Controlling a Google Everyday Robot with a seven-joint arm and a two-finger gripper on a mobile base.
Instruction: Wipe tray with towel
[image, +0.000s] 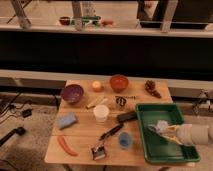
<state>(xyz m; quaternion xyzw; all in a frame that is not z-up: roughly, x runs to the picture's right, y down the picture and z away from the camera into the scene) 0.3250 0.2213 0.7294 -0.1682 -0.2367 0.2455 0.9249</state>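
Noted pincer (159, 131) clamped tight on towel (161, 124), low over the floor of tray (172, 152), left of its middle. Found tray at right end of desk (80, 139). Logged blue pad (66, 120) and white cup (101, 113) outside tray.

**Clutter on the wooden tabletop**

On the tabletop (82, 134), a purple bowl (72, 93) stands at the back left. An orange bowl (119, 82) is further right, with a small orange ball (96, 86) between them. A brown knobbly object (151, 88) lies at the back right. A white cup (101, 113) stands mid-table, a blue pad (67, 120) to its left. Near the front edge lie a long red-orange item (65, 145), a dark-handled brush (105, 140) and a small blue cup (124, 140).
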